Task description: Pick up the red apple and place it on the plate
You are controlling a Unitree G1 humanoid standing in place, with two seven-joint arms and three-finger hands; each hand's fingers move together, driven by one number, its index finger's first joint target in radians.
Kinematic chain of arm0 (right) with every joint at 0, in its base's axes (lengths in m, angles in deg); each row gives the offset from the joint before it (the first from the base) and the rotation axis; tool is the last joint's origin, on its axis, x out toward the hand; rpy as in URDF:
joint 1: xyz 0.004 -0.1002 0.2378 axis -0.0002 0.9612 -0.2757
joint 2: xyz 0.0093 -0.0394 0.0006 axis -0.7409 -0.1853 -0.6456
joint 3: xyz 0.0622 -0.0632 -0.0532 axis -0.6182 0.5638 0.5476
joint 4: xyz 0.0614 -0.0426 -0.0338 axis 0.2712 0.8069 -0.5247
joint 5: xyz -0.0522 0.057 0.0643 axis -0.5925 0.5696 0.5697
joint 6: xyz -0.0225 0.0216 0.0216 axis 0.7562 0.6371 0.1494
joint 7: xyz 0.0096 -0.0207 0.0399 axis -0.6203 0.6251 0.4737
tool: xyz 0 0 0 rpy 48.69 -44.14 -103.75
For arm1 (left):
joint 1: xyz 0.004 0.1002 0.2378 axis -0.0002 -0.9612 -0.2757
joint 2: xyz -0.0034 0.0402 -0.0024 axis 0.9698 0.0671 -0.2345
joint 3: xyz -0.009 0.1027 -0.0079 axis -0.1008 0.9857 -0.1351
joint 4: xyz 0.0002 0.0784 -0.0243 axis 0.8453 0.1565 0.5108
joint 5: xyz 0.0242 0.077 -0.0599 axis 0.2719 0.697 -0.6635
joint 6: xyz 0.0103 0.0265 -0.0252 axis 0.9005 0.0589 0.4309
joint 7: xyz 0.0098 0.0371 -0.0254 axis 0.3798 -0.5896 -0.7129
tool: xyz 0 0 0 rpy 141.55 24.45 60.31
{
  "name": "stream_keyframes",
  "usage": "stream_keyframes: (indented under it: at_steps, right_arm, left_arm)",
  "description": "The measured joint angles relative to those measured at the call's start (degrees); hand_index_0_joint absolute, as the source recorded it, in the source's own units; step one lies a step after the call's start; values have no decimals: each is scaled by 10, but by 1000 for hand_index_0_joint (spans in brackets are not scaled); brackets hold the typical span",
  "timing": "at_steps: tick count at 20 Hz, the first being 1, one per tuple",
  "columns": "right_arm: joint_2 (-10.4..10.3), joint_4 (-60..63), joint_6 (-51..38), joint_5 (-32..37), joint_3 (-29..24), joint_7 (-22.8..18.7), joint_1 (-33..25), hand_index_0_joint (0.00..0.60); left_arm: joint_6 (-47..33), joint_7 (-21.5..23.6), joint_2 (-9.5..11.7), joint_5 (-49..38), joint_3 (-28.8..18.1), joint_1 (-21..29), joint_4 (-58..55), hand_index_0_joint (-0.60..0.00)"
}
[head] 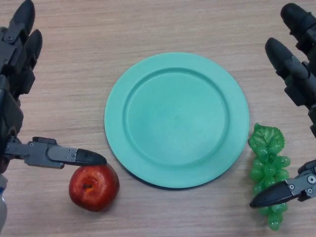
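apple (94,187) red, glossy, round, dark stem dimple facing up with brownish fleck; sits on table (74,84) just off plate (176,120) lower-left rim (near, touching rim or not: cannot tell). plate teal, bare. left hand (19,94) at left edge, fingers straight and spread, thumb tip over apple's top, not curled round it. right hand (296,64) at right edge, fingers apart, thumb tip over green grapes (266,170) beside plate's right rim.

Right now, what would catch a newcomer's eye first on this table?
The big green plate at the centre, bare. Then the red apple at its lower left, with the left hand open and its thumb tip at the apple's top. Green grapes lie by the open right hand.
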Motion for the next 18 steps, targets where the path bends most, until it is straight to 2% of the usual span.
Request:
stream_keyframes:
  at_steps: [8, 10, 12, 13, 16, 17, 18]
  right_arm:
    - [0, 9, 0, -5, 1, 2, 1, 0]
    - [0, 9, 0, -18, 3, 4, 1, 0]
    - [0, 10, 0, -29, 6, 4, 1, 0]
    - [0, 10, 0, -29, 6, 4, 0, 0]
    - [0, 18, 0, -52, 23, 8, -12, 0]
    - [0, 24, 0, -75, 34, 9, -14, 0]
    - [0, 26, 0, -74, 37, 9, -16, 0]
  left_arm:
    - [0, 0, -6, -1, 0, -15, 11, 0]
    - [-7, -1, -19, -2, 0, -32, 11, 0]
    - [-69, -6, -31, 0, 5, -68, 23, 0]
    - [-111, -5, -42, 8, 13, -93, 39, 0]
    - [-172, 40, -42, 55, 81, -154, 75, 0]
    - [-218, 60, -42, 85, 115, -180, 91, 0]
    - [-253, 74, -42, 111, 129, -193, 107, 0]
